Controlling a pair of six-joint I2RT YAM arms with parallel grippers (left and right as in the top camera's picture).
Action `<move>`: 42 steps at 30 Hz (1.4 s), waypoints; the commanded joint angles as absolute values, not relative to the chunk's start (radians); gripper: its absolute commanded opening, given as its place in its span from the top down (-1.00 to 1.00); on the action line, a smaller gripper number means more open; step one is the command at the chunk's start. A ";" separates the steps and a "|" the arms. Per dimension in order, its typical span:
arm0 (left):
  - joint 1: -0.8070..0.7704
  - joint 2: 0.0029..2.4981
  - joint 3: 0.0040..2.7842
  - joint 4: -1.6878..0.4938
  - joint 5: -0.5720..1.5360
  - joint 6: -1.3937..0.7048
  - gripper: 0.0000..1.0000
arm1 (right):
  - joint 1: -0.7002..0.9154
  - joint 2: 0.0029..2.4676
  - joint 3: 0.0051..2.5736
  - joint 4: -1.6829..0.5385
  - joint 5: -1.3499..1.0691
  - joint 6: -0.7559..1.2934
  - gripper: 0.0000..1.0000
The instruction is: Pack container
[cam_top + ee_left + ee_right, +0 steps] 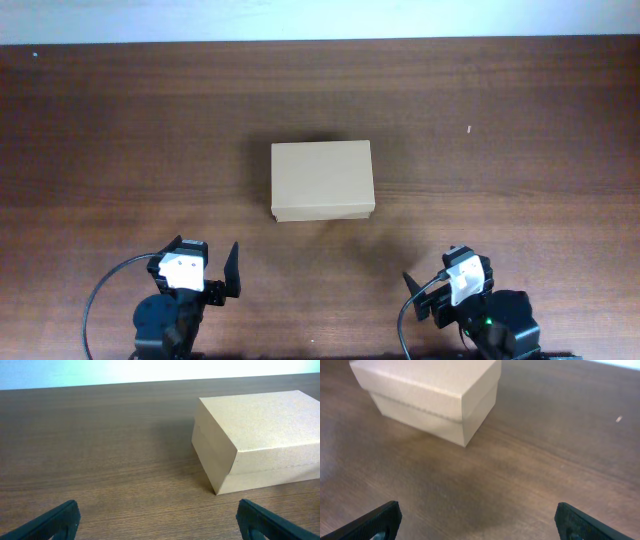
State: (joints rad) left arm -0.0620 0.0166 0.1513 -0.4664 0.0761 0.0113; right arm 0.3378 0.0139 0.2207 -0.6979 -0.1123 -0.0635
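left wrist view: the left gripper (160, 522) hangs low over the table (90, 460) with both jaws spread wide and nothing between them; on the other side the right gripper (479, 520) is likewise splayed and empty. ahead of both, well apart from either gripper, sits the container (321, 180), a plain tan cardboard box lying flat near the middle of the dark wood, its lid down and a seam showing along its sides where lid meets base. from above it lies between the two arms and farther out from the robot. nothing else to pack is in sight, only a tiny pale speck (468, 128) on the wood off to the right

the box looks light and hollow, likely to slide on the smooth table if pushed from one side only. its card seems stiff enough to keep shape but thin enough to dent or crease under a hard pinch, and the matt surface should offer fair grip. which side carries the hinge cannot be told. the sensible hold is the lid's lower lip on a long side, lifted gently by one gripper, while the other arm braces the base against a short wall so the whole box does not tip or skate
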 commanded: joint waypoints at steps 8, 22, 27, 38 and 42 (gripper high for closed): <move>-0.058 0.006 0.142 -0.464 0.090 0.012 -0.99 | 0.367 0.002 0.162 -0.691 -0.107 -0.070 -0.98; -0.058 0.006 0.142 -0.464 0.090 0.012 -0.99 | 0.366 0.002 0.162 -0.691 -0.108 -0.070 -0.98; -0.058 0.006 0.142 -0.464 0.090 0.012 -0.99 | 0.366 0.002 0.162 -0.691 -0.108 -0.070 -0.98; -0.058 0.006 0.142 -0.464 0.090 0.012 -0.99 | 0.366 0.002 0.162 -0.691 -0.108 -0.070 -0.98; -0.058 0.006 0.142 -0.464 0.090 0.012 -0.99 | 0.366 0.002 0.162 -0.691 -0.108 -0.070 -0.98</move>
State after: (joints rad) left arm -0.0620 0.0162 0.1513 -0.4664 0.0761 0.0113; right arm 0.3573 0.0139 0.1699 -0.6971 -0.1127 -0.0647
